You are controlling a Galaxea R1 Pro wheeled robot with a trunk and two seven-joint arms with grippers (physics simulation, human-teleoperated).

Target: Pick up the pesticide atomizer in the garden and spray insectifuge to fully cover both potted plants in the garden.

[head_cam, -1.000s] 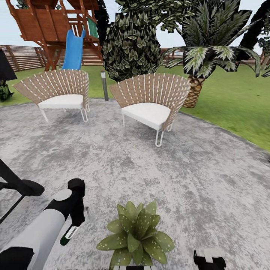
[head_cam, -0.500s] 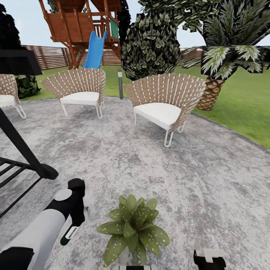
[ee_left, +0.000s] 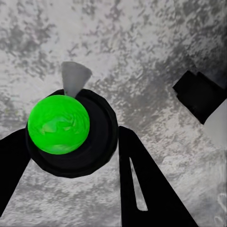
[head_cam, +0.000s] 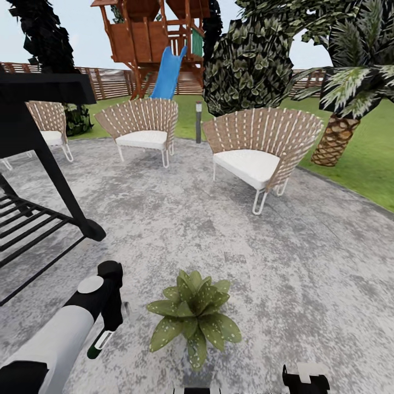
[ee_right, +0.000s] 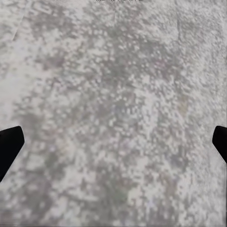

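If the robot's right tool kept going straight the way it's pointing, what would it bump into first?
Probably just the grey paved ground. The right wrist view looks along the right tool straight at speckled paving, with nothing else between; how far away it is can't be judged.

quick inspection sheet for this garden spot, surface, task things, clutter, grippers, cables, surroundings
surface: mottled grey paving, lawn beyond.
job's things: one potted plant on the paving ahead; pesticide atomizer in the left gripper.
clutter: three wicker chairs, black frame.
grippers: left shut on the atomizer; right gripper open over bare paving.
cables: nothing seen.
surroundings: wooden play tower with blue slide, palm, slat fence.
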